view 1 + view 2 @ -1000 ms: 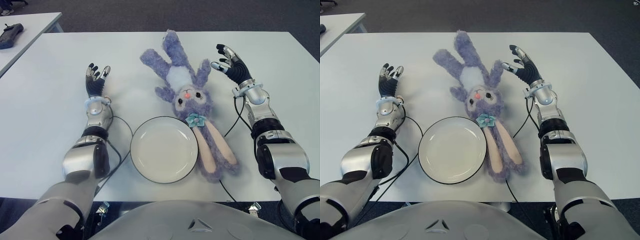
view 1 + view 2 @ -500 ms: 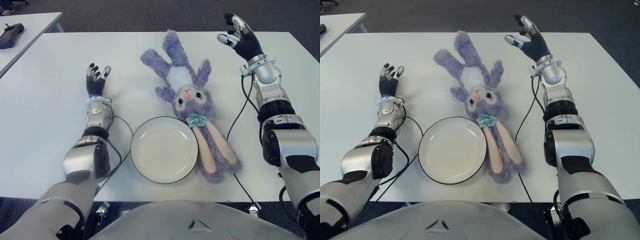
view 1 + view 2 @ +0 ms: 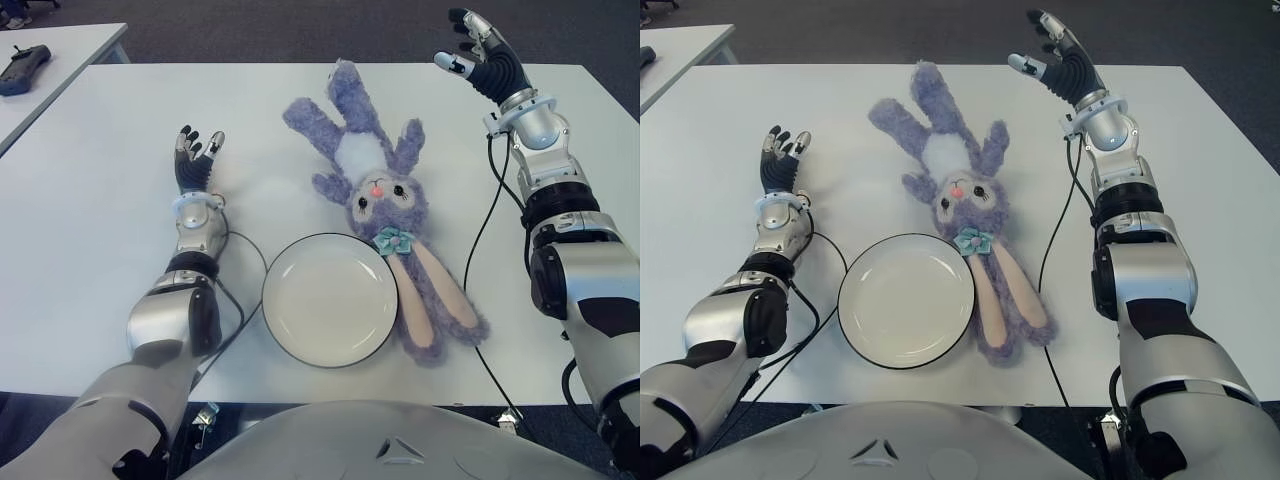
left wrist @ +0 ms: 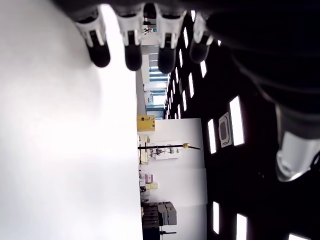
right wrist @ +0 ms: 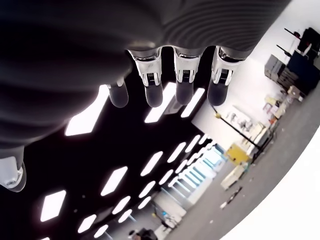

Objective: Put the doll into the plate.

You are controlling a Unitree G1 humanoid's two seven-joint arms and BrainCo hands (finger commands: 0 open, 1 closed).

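The broad white tabletop (image 3: 90, 200) is carrying everything, leaving both arms room to work. On it the fluffy purple rabbit doll (image 3: 380, 195) is lying on its back, feet toward the far edge and long pink-lined ears trailing toward the robot, its head just beside the rim of the round white ceramic plate with a dark edge (image 3: 328, 298). One ear is running along the plate's right side, seemingly touching it, so the doll is not yet in the plate and should need only a short move.

The right hand (image 3: 478, 60) is hovering raised near the far right of the tabletop, beyond the doll, fingers spread and holding nothing, probably readying a reach. The left hand (image 3: 195, 160) is showing left of the doll, fingers extended, empty.
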